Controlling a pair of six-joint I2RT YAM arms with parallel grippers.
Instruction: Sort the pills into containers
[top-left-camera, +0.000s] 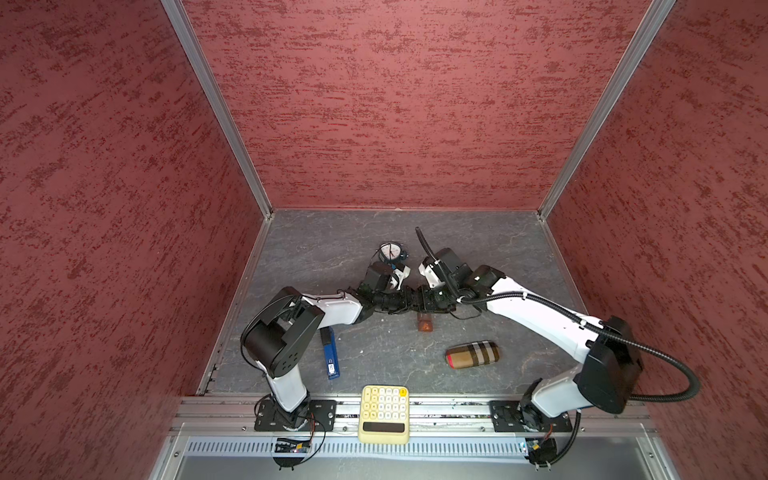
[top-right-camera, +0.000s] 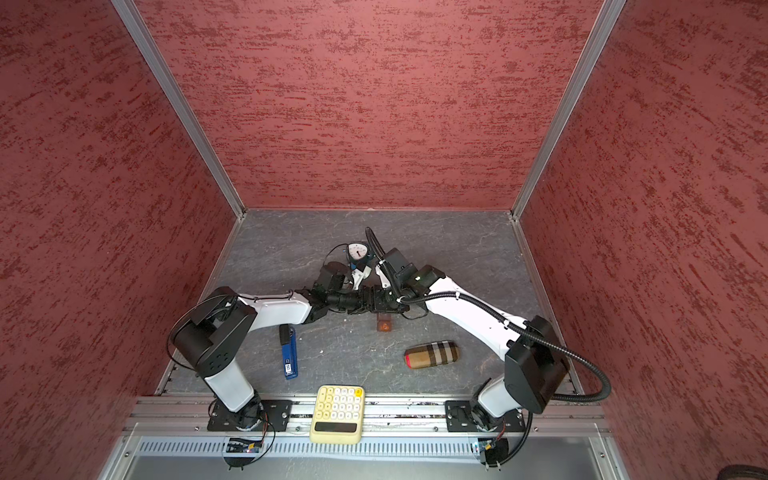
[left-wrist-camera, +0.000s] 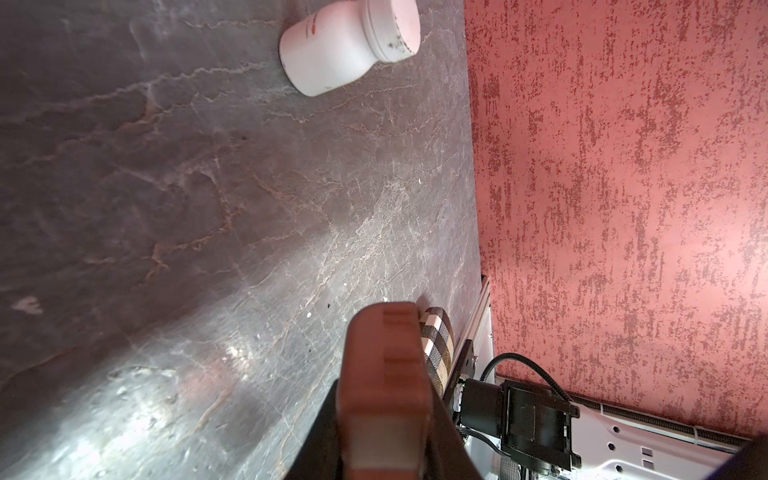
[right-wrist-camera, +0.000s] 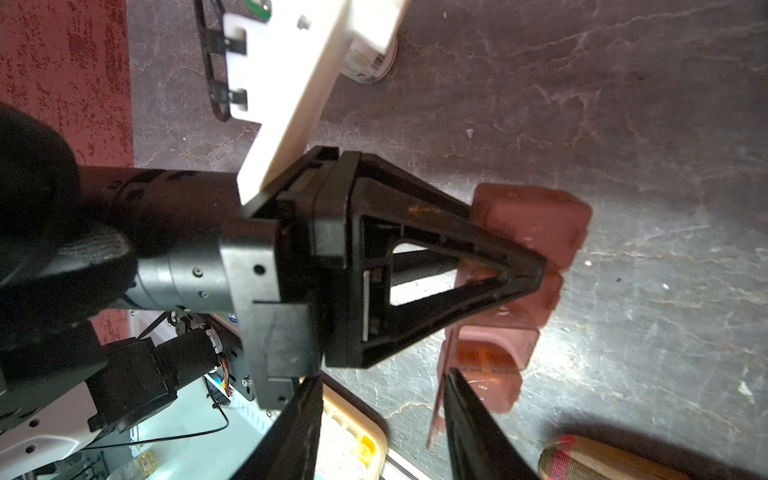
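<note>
It looks like a compartment is being opened. The left end effector (right-wrist-camera: 536, 270) pinches the container strip (right-wrist-camera: 532, 220) at the middle of the surface (top-left-camera: 316, 249). The right end effector (right-wrist-camera: 384, 374) stands half-open beside a raised lid (right-wrist-camera: 434, 411). Next comes fetching a pill, though none shows clearly. The wrists crowd together, with bare room toward the back edge.

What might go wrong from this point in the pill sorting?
1. The left gripper pinches the containers with its fingertips only, mid-strip; a push on the strip might twist it or slip it loose.
2. The right gripper is open at the strip's end, close to the left one; the fingers might collide.
3. The bottle sits just behind the left wrist; a swing might knock it.
</note>
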